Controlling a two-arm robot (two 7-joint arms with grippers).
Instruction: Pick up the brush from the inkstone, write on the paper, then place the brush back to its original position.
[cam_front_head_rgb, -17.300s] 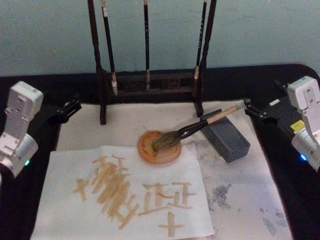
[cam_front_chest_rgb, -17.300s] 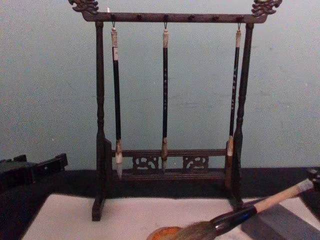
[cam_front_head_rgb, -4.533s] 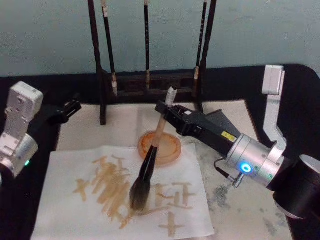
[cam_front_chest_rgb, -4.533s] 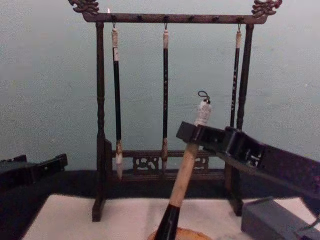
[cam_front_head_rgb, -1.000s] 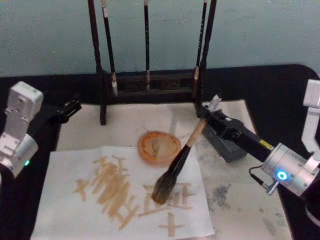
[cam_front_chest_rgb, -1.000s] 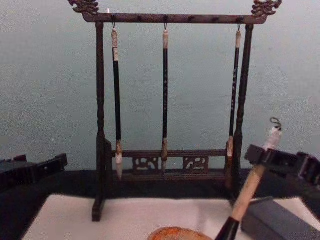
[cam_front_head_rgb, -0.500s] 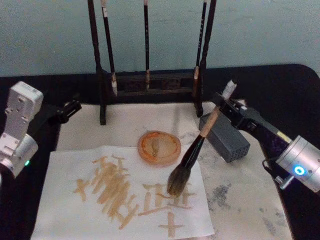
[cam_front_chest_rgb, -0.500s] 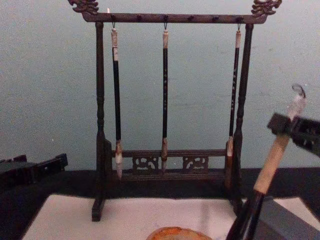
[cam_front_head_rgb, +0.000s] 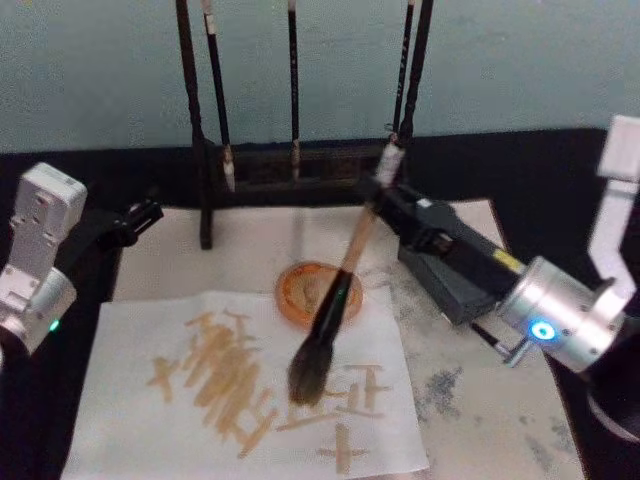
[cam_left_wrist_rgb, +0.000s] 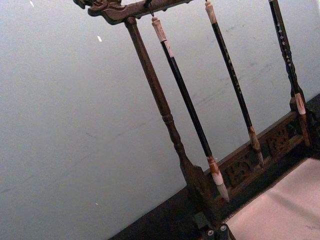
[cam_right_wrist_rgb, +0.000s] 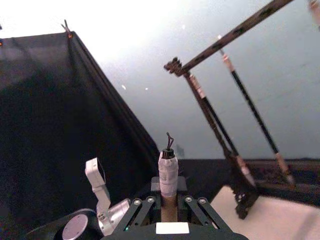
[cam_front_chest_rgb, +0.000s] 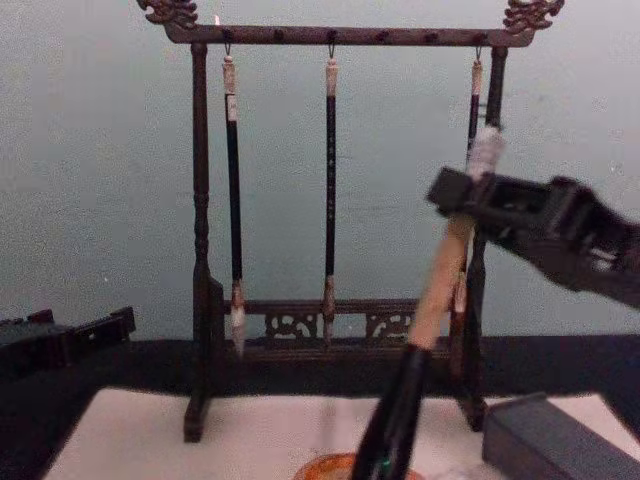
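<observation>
Writing step in hand, with right gripper (cam_front_head_rgb: 385, 198) fingers clamped on upper handle of brush (cam_front_head_rgb: 335, 300), bristles at paper (cam_front_head_rgb: 130, 410) near inkstone (cam_front_head_rgb: 296, 290), left gripper (cam_front_head_rgb: 140, 215) parked far left; next: finish stroke, lift clear, lay bristles on inkstone.

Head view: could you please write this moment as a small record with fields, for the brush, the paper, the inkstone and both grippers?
brush: tilted, bristles down over the written strokes; contact unclear
right gripper: shut on the brush handle near its whitish end
left gripper: parked at the left
paper: flat, many tan strokes on it
inkstone: round, orange-brown, at the paper's far edge
rack: three slim brushes hanging
</observation>
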